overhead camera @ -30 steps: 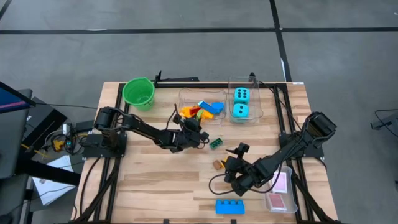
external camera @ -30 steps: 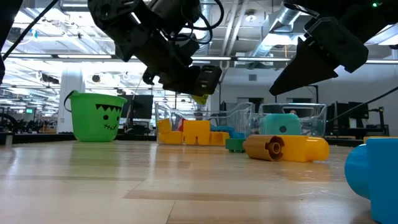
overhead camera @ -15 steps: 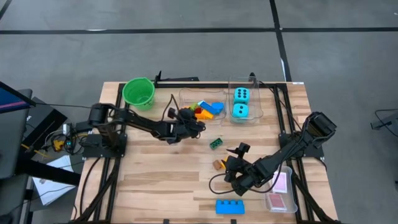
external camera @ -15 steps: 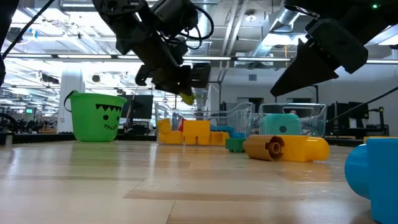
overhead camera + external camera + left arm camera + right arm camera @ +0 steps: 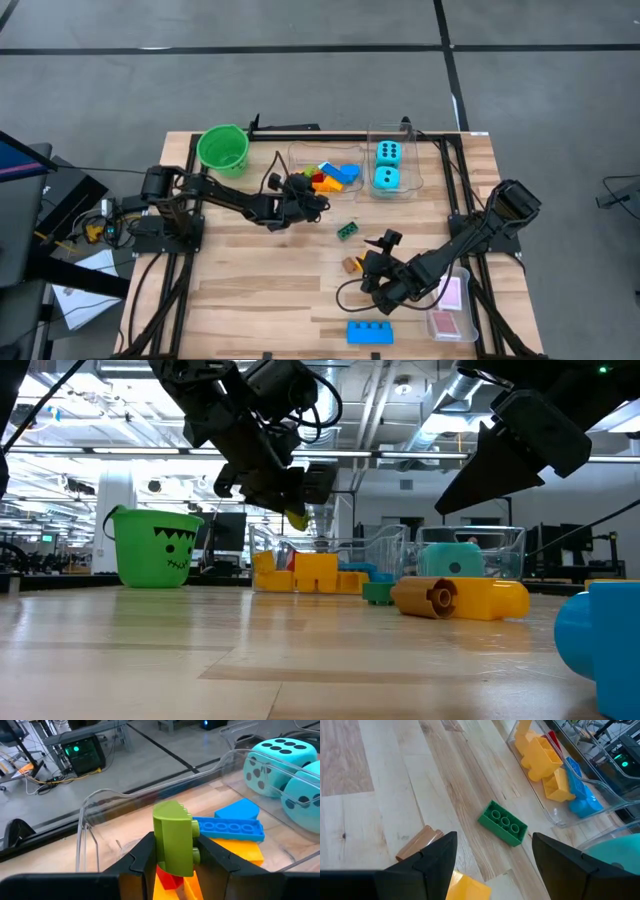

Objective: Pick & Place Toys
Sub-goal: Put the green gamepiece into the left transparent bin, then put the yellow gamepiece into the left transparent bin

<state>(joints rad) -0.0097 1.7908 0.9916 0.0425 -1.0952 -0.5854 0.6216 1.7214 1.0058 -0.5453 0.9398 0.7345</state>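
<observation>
— What is closest to us on the table?
— A big blue block [image 5: 370, 331] by the near edge, with pink cards [image 5: 450, 293] beside it. The right gripper [image 5: 377, 262] hangs well above the wood there, its fingers spread wide with nothing in them.
— And farther back?
— A green block [image 5: 348, 230] lies alone on the table. Past it, the left gripper [image 5: 172, 862] pinches an olive-green block [image 5: 174, 837] over the clear tub [image 5: 300, 156] of mixed blocks. Two cyan dice [image 5: 387, 165] sit in the next tub.

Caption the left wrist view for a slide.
Left gripper holds an olive-green block over the clear tub of blocks, cyan dice beyond.
</observation>
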